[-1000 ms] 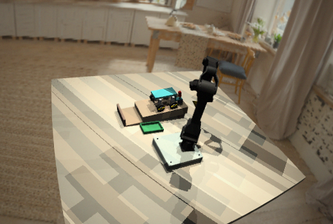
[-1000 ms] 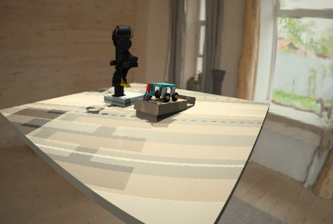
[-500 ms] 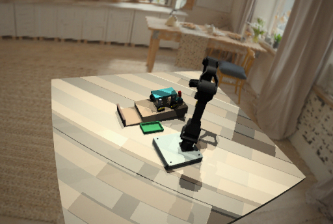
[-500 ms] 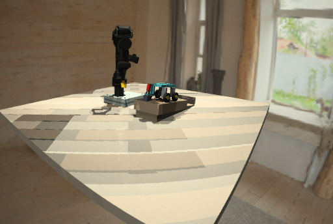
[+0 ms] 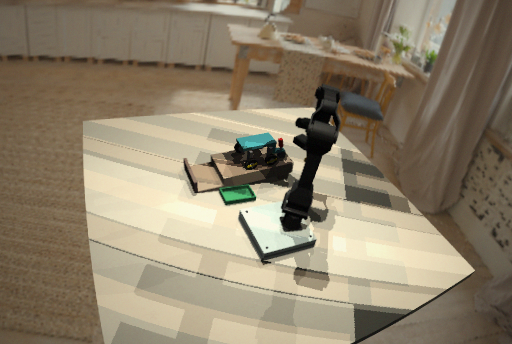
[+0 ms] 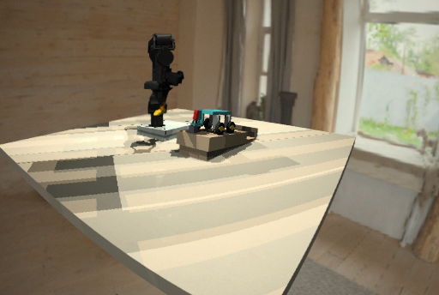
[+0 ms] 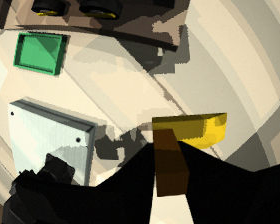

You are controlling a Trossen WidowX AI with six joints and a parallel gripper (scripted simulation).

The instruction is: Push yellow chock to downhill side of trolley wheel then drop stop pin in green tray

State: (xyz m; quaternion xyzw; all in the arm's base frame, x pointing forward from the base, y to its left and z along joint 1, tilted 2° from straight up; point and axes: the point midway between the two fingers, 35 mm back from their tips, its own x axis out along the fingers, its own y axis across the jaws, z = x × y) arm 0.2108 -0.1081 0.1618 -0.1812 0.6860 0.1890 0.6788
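Observation:
My gripper (image 6: 163, 102) (image 7: 164, 148) is shut on the chock's handle, which looks brown-orange in the wrist view. The yellow chock (image 6: 159, 111) (image 7: 211, 131) is held in the air on the arm's side of the ramp, away from the trolley. The chock is not visible in the top view, and its black base cannot be made out. The teal-topped trolley (image 5: 256, 141) (image 6: 216, 112) stands on the brown ramp (image 5: 245, 176) (image 6: 193, 141) (image 7: 141, 30). The red-headed stop pin (image 5: 280, 142) (image 6: 195, 115) stands upright at its uphill end. The green tray (image 5: 237, 194) (image 7: 40, 54) is empty beside the ramp.
The arm's pale base plate (image 5: 270, 227) (image 6: 147, 130) (image 7: 46, 135) lies near the tray. A raised end board (image 5: 190, 175) stands at the ramp's low end. The arm rises high above its base plate.

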